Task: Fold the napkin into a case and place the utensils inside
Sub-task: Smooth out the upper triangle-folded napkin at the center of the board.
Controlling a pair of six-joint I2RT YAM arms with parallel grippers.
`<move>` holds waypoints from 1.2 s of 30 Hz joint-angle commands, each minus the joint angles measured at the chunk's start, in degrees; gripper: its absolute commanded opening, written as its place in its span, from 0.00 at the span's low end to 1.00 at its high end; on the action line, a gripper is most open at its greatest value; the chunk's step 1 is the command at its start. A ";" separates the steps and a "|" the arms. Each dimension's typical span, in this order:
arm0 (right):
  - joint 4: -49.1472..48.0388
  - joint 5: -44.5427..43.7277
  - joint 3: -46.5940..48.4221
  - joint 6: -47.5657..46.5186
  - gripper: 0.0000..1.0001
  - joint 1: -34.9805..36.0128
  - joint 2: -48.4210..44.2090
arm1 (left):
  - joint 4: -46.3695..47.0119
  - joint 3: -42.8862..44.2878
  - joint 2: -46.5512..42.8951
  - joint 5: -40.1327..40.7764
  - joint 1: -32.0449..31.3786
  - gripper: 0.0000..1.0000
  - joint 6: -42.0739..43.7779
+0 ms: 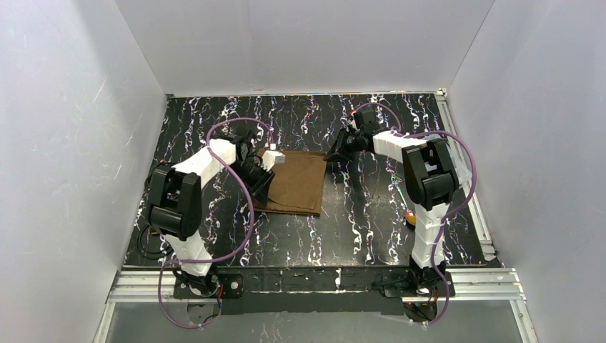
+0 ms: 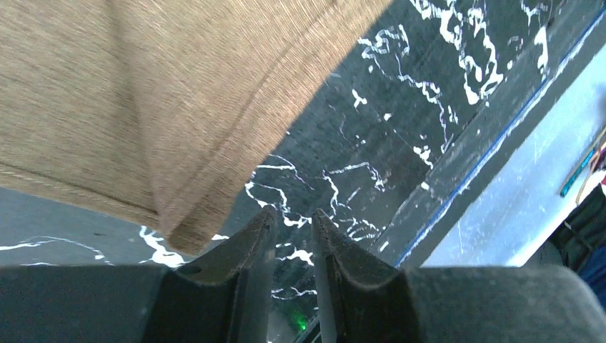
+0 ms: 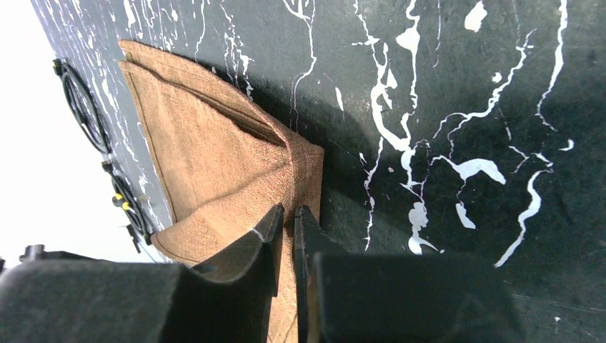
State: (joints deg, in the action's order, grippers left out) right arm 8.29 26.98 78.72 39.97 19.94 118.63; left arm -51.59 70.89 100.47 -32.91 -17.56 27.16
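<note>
The brown napkin (image 1: 294,184) lies folded in layers in the middle of the table. My right gripper (image 1: 334,153) is at its far right corner. In the right wrist view the gripper (image 3: 288,213) is shut on the napkin's (image 3: 214,153) edge, which is drawn up off the table. My left gripper (image 1: 262,179) sits over the napkin's left edge. In the left wrist view the gripper (image 2: 294,218) has a narrow gap with only table between the fingers, and a raised napkin (image 2: 143,93) corner hangs just left of them. The utensils are mostly hidden; a small orange-pink bit (image 1: 410,215) shows beside the right arm.
The table (image 1: 357,236) is black with white marbling, with white walls on three sides. A metal rail (image 1: 464,171) runs along the right edge. Purple cables loop around both arms.
</note>
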 commanded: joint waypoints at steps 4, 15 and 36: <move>0.57 1.99 4.34 -1.26 0.17 -0.09 1.11 | -1.91 -2.94 -3.32 0.51 -0.71 0.21 4.57; 3.77 3.15 10.11 -2.81 0.22 -0.12 6.14 | 1.63 -7.51 -5.90 3.62 -0.68 0.11 8.21; 9.07 -2.36 -9.79 -1.46 0.64 3.87 -16.73 | -7.87 -0.06 -8.51 2.44 -0.63 0.14 9.10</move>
State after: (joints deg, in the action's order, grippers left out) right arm 20.14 23.66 77.03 34.50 20.40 106.91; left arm -57.67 70.22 93.21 -30.68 -18.28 36.25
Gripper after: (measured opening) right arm 0.636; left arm 0.137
